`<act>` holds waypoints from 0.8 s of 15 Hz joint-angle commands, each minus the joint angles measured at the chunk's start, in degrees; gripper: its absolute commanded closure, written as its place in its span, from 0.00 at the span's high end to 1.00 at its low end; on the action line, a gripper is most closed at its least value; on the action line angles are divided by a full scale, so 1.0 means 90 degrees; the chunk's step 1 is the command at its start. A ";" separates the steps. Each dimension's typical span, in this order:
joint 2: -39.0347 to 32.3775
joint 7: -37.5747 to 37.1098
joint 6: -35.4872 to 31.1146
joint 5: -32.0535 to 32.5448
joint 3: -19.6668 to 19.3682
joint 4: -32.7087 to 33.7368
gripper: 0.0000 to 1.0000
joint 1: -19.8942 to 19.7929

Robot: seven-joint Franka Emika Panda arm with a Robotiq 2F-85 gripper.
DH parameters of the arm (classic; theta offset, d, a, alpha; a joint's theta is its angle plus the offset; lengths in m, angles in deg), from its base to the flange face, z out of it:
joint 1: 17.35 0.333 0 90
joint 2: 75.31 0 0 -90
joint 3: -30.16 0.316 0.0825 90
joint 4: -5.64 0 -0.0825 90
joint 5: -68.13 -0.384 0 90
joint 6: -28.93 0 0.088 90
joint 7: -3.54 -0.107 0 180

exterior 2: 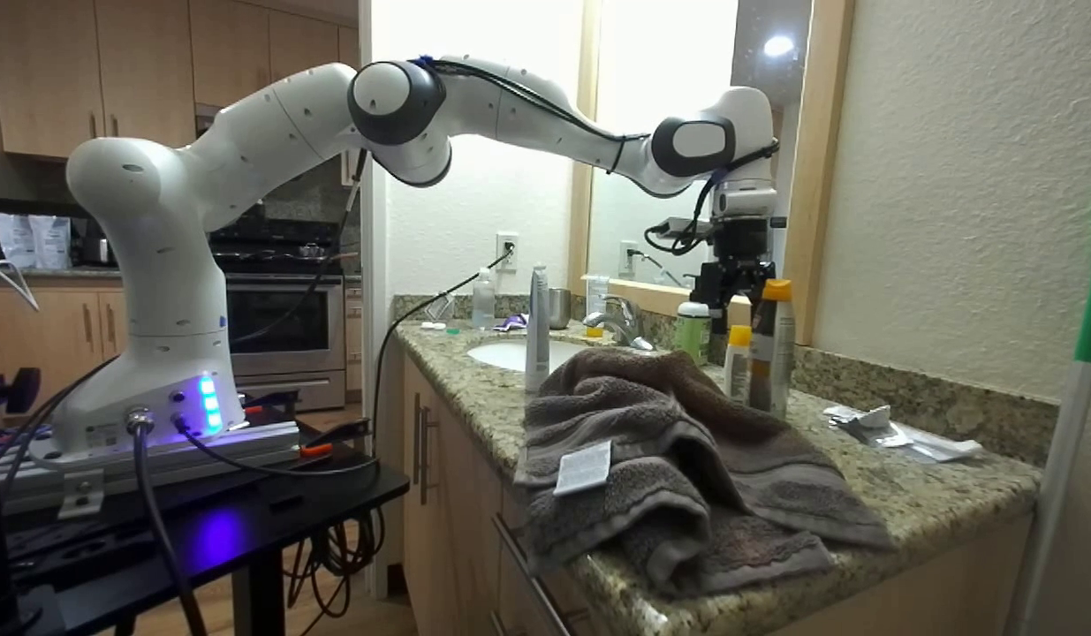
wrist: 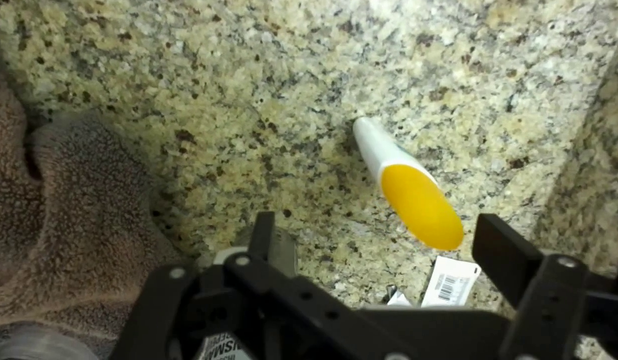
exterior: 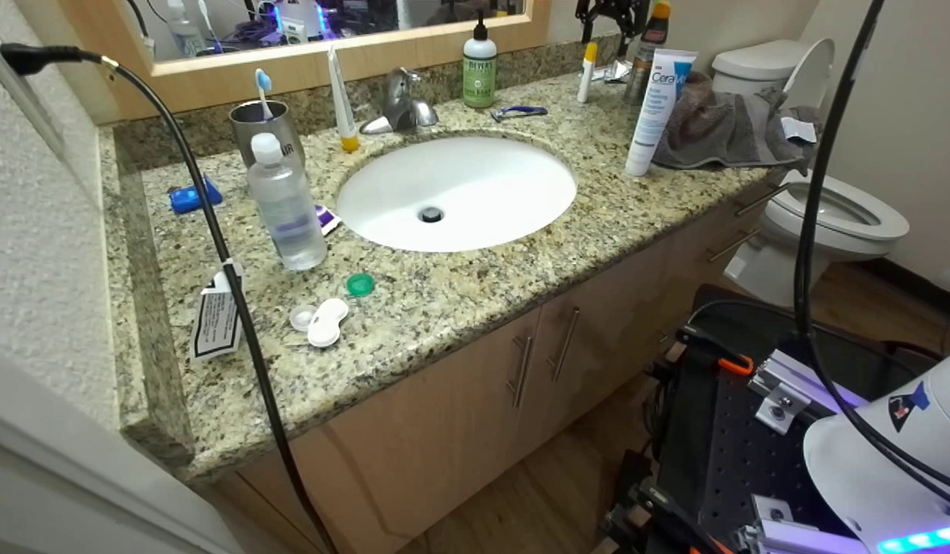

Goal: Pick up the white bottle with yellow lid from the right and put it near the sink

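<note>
Claw (wrist: 381,235) spread wide, empty, above the upright white bottle with yellow lid (wrist: 406,182) near the back edge of the countertop (exterior: 475,292); lid looks off-centre toward that edge, so align before lowering, clear of the tall orange-capped bottle (exterior 2: 773,349).

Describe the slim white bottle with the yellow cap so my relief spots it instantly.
Find the large oval white basin in the speckled beige granite countertop, then the crumpled grey towel. Beyond that towel in an exterior view, the slim white plastic bottle with a yellow cap stands beside a tall dark bottle with an orange cap. Ours is the shorter one, with a white body.
</note>
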 commanded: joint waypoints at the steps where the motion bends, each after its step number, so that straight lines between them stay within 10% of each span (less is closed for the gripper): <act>1: 0.0000 -0.0015 0.0000 0.0000 0.0000 0.0000 1.00 0.0010; 12: -0.0036 0.0663 0.0041 -0.0036 0.0137 -0.0006 1.00 0.0035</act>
